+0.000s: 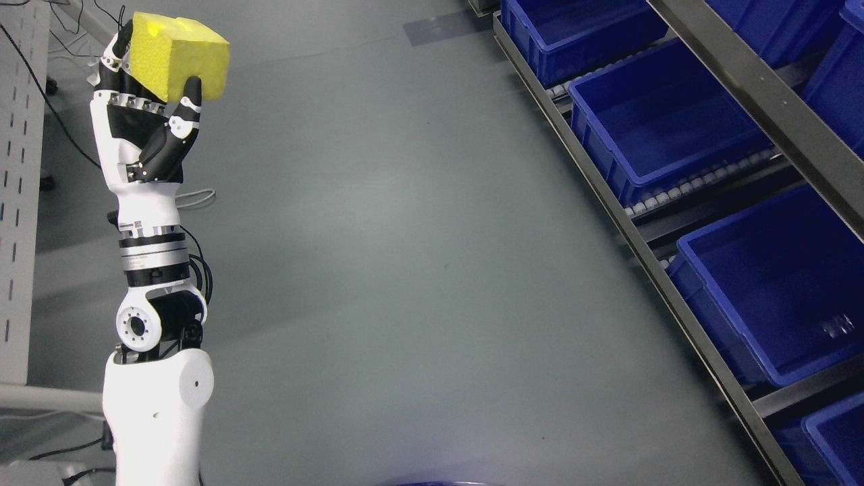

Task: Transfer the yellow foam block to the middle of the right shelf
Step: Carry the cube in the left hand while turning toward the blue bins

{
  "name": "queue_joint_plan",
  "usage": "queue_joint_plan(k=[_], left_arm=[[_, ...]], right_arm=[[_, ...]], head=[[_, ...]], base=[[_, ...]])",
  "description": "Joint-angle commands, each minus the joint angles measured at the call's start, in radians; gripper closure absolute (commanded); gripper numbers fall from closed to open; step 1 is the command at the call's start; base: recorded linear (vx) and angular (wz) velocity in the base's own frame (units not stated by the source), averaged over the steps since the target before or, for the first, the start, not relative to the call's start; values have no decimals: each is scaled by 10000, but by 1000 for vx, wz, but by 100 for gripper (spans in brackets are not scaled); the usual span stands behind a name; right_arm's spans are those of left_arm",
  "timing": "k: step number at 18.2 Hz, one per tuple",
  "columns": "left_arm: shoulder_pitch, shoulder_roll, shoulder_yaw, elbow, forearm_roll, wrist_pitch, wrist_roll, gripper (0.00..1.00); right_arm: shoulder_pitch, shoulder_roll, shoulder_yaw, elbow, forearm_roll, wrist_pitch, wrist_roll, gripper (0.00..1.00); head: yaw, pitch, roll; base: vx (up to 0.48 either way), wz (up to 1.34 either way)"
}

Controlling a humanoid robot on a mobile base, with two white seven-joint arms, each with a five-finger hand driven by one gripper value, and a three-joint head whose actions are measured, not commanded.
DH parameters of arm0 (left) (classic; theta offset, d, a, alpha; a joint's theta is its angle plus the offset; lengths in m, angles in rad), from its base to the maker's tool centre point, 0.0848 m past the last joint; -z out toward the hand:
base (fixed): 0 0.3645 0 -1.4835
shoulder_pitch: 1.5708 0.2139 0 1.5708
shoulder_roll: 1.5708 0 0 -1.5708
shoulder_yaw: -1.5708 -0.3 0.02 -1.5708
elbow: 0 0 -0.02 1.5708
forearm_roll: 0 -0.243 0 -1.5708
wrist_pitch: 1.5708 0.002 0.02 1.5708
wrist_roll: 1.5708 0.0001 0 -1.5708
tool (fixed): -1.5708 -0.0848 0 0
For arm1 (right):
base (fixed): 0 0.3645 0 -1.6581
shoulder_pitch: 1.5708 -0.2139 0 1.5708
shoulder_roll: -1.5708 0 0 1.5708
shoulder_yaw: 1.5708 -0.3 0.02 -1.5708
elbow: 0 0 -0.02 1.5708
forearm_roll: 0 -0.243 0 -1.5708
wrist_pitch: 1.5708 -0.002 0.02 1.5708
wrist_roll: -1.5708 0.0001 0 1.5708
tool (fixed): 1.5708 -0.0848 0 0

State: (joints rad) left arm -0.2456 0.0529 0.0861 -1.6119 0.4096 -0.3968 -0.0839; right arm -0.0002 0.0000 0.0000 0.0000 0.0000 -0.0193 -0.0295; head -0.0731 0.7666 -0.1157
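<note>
Carry step: the left hand (145,101), raised at the upper left of the frame, grips the yellow block (177,59) between fingers and thumb. The shelf (682,297) with blue bins (665,121) stands well apart at the right. Next, the block must cross over to its middle level.

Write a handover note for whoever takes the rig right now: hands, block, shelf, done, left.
Left hand: raised at upper left of the head view, fingers shut on the yellow foam block, held up over the grey floor.
Right hand: not in view.
Shelf: along the right side, holding blue bins; the ones in view look empty.
Done: block is grasped and lifted.
Left: carry the block across to the right shelf, set it on the middle level, release. The block is well clear of the shelf, so the whole transfer remains.
</note>
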Motion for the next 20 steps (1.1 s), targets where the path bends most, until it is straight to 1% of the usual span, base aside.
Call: queue_joint_plan(k=[1, 6, 9, 11, 15, 16, 17, 18, 20], left_arm=[[170, 468, 182, -310, 0, -51, -5, 77], [446, 529, 152, -525, 0, -67, -96, 77], [508, 545, 197, -540, 0, -113, -800, 76], [508, 605, 197, -586, 0, -220, -879, 76], [80, 866, 182, -632, 0, -175, -894, 77], [-332, 1079, 137, -632, 0, -38, -894, 77], [-761, 1446, 15, -602, 0, 222, -894, 77], [-1267, 1890, -169, -586, 0, 711, -894, 77], [-2690, 2688, -903, -495, -15, 2150, -1168, 77]], right_arm=[[248, -175, -123, -174, 31, -7, 4, 0], [248, -175, -123, -174, 31, -7, 4, 0], [248, -175, -123, -174, 31, -7, 4, 0], [233, -175, -123, -174, 31, -7, 4, 0], [248, -175, -123, -174, 31, -7, 4, 0], [248, -175, -123, -174, 31, -7, 4, 0], [248, -175, -123, -174, 31, -7, 4, 0], [233, -175, -123, -174, 31, -7, 4, 0], [248, -175, -123, -174, 31, -7, 4, 0]], head=[[0, 0, 0], [0, 0, 0], [0, 0, 0], [0, 0, 0], [0, 0, 0], [0, 0, 0], [0, 0, 0], [0, 0, 0], [0, 0, 0]], base=[[457, -21], [424, -251], [389, -519], [387, -631], [359, -629], [314, -552], [326, -510], [326, -510], [288, -428]])
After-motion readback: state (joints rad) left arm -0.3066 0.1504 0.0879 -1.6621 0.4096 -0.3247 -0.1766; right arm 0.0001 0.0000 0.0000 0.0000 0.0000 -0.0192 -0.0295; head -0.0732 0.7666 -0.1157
